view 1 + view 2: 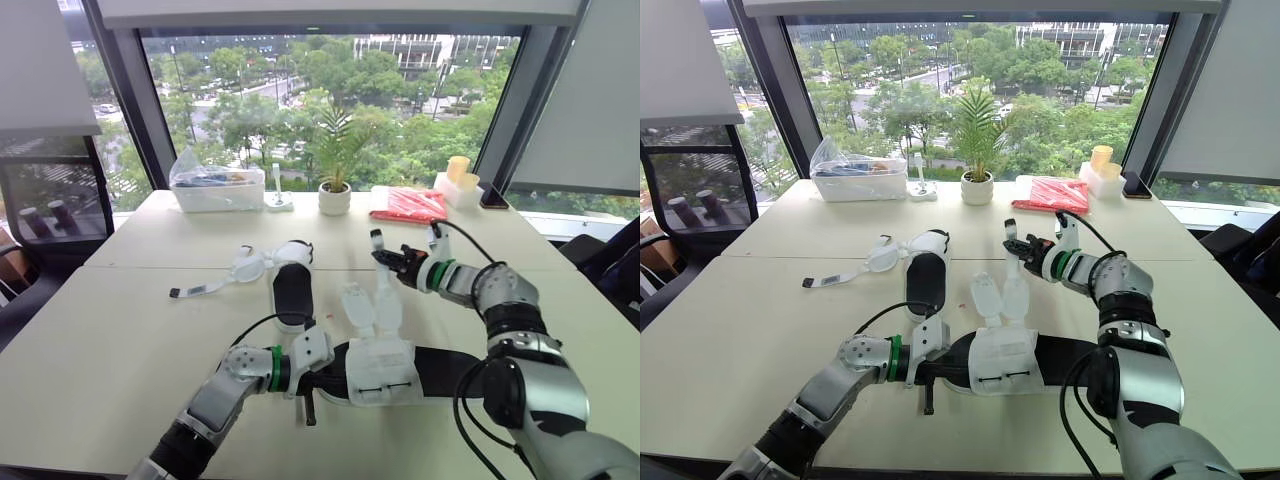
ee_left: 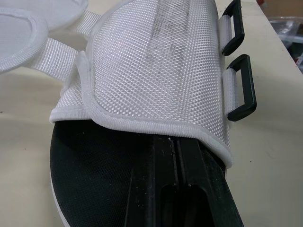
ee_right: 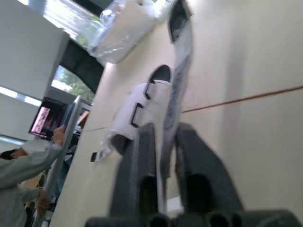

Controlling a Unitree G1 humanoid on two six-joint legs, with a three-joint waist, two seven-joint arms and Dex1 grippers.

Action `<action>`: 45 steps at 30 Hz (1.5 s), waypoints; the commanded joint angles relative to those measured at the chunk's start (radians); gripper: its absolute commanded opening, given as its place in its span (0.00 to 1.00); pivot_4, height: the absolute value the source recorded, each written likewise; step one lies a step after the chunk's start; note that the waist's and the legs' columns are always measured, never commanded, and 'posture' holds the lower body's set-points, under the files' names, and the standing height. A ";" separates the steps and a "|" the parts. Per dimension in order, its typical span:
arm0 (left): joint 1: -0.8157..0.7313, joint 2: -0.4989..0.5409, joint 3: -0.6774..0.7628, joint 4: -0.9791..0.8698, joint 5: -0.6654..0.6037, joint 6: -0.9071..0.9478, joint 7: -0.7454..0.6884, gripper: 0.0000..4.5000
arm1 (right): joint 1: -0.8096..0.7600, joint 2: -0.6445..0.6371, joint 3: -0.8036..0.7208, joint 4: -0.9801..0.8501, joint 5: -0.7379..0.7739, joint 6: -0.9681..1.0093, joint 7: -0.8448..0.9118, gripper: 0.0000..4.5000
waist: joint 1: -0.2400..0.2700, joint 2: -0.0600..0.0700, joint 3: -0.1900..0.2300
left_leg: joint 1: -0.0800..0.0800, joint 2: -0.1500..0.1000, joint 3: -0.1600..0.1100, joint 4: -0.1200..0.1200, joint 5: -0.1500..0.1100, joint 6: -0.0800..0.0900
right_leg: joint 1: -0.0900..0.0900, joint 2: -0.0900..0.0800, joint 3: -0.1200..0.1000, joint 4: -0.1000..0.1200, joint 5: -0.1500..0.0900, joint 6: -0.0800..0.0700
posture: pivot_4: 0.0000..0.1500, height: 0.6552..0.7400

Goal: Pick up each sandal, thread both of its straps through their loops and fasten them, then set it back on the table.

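At the near sandal [image 1: 385, 368], left end effector [image 1: 320, 388] clamps its sole [image 2: 94, 175], right end effector [image 1: 388, 258] is closing on its strap [image 1: 388, 298].

The cream table [image 1: 120, 330] holds the near sandal [image 1: 385, 372] in front of me and the far sandal [image 1: 290, 285] beyond. By the window stand a clear bag [image 1: 215, 185], a potted plant [image 1: 335, 195] and perhaps a red packet [image 1: 410, 205].

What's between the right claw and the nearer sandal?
A white strap, between the right gripper's closing fingers, rising from the nearer sandal; seen in the left eye view.
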 commanded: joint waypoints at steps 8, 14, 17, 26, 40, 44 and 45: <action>0.003 -0.011 -0.007 0.009 0.005 0.008 0.006 0.00 | 0.262 0.036 -0.076 -0.804 0.359 0.238 -0.104 0.03 | -0.001 0.000 0.000 | 0.000 0.000 0.000 -0.001 0.000 0.000 | 0.000 0.000 0.000 0.000 0.000 0.000 | 1.00 1.00; -0.001 -0.013 -0.005 0.017 0.003 0.007 -0.001 0.00 | 0.489 -0.109 0.090 -1.127 0.200 -0.014 0.012 0.03 | 0.001 0.000 0.000 | 0.000 0.000 0.000 -0.001 0.000 0.000 | 0.001 0.000 0.000 -0.002 0.000 0.000 | 1.00 1.00; 0.000 -0.007 -0.001 0.018 -0.001 0.011 -0.007 0.00 | 0.691 -0.240 0.246 -1.251 -0.115 -0.410 0.137 0.03 | 0.004 0.000 0.000 | 0.001 0.000 0.000 0.000 0.000 0.000 | 0.002 0.001 0.000 -0.002 0.000 0.000 | 1.00 1.00; -0.009 0.002 0.013 0.023 -0.014 0.032 -0.021 0.00 | 0.975 -0.426 0.402 -1.058 -0.580 -1.512 0.405 0.03 | -0.002 -0.001 0.001 | 0.006 0.000 0.001 0.001 0.000 0.001 | 0.007 0.004 -0.001 -0.002 0.000 0.001 | 1.00 1.00; 0.010 0.010 0.013 -0.011 -0.022 0.062 -0.010 0.00 | 0.864 -0.612 0.599 -0.728 -0.620 -1.957 0.526 0.53 | 0.000 -0.002 0.001 | 0.007 0.000 0.001 0.001 0.000 0.001 | 0.007 0.003 0.000 -0.002 0.000 0.001 | 1.00 1.00; 0.016 0.010 0.012 -0.021 -0.020 0.065 0.001 0.00 | 0.886 -0.761 0.580 -0.778 -0.511 -1.774 0.612 0.85 | 0.001 -0.001 0.001 | 0.006 0.000 0.000 0.001 0.000 0.001 | 0.008 0.002 0.000 -0.002 0.000 0.001 | 1.00 1.00; 0.016 0.010 0.012 -0.021 -0.020 0.065 0.003 0.00 | 0.895 -0.788 0.577 -0.793 -0.485 -1.733 0.629 0.85 | 0.001 -0.002 0.001 | 0.006 0.000 0.000 0.001 0.000 0.001 | 0.008 0.002 0.000 -0.002 0.000 0.001 | 1.00 1.00</action>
